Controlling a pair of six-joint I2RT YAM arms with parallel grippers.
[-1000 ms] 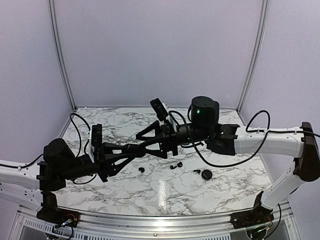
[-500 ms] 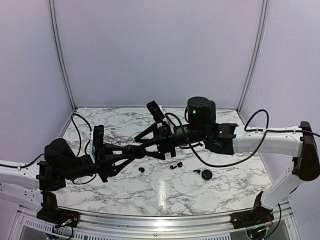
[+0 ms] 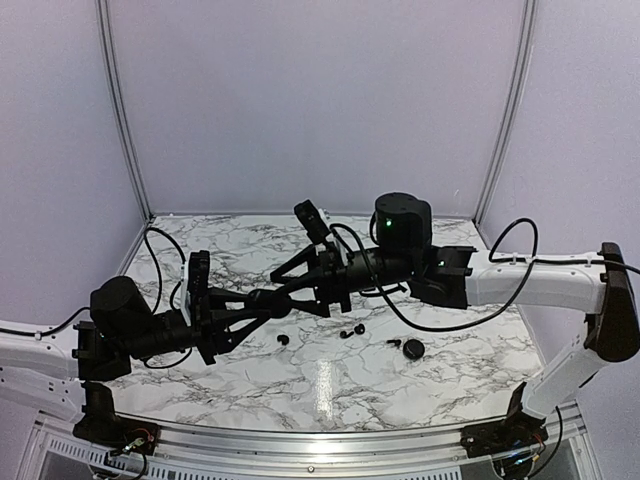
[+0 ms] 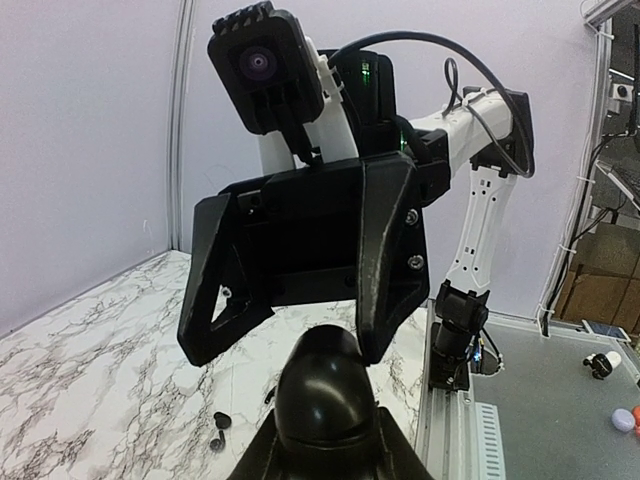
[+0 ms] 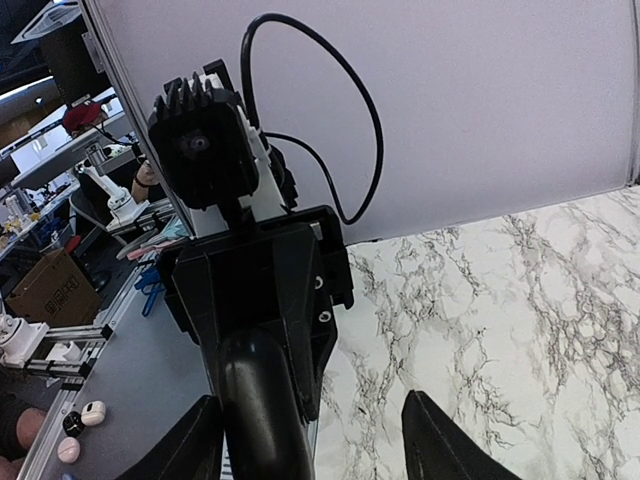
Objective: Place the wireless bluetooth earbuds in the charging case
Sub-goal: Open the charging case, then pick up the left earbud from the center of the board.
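Both arms met in mid-air over the marble counter (image 3: 330, 385). The left pincer (image 3: 264, 302) was clenched on a rounded glossy black body (image 4: 325, 395), probably the charging case, though the pictures did not settle that. The right pincer (image 3: 289, 293) stood released, its jaws spread to either side of that body without gripping it. The earbuds (image 3: 346, 332) lay loose on the counter, below and to the near right of the meeting point. One of them sat apart to the left, and a larger round black piece (image 3: 412, 349) lay at the right end. The likely trouble was crowding. With the pincers nose to nose, a slightly misjudged closing could knock the body askew or free, and it would drop among the earbuds and scatter them.
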